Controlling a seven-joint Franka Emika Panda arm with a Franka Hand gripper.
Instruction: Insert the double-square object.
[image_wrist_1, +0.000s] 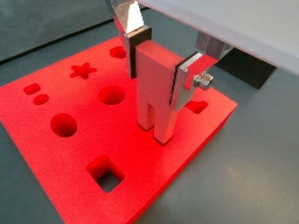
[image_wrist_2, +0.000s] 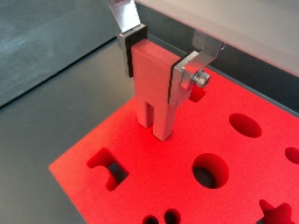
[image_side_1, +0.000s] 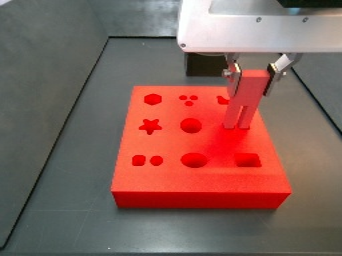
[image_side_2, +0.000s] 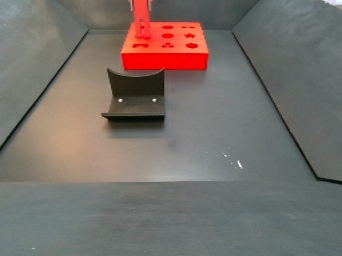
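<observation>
tool (image_wrist_1: 160, 59) is clamped on the bar (image_wrist_1: 156, 96), upright over the board (image_side_1: 174, 170) near its 3 o'clock edge. probably best to keep it vertical and ease it down slow.

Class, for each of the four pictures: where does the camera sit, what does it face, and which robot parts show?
Wrist views: on the arm, looking down at the claw shut on the double-square object above the red board.
Side view: close, high, facing board, claw.
Side view: far, high, facing fixture; board behind.
All four show the board.
</observation>
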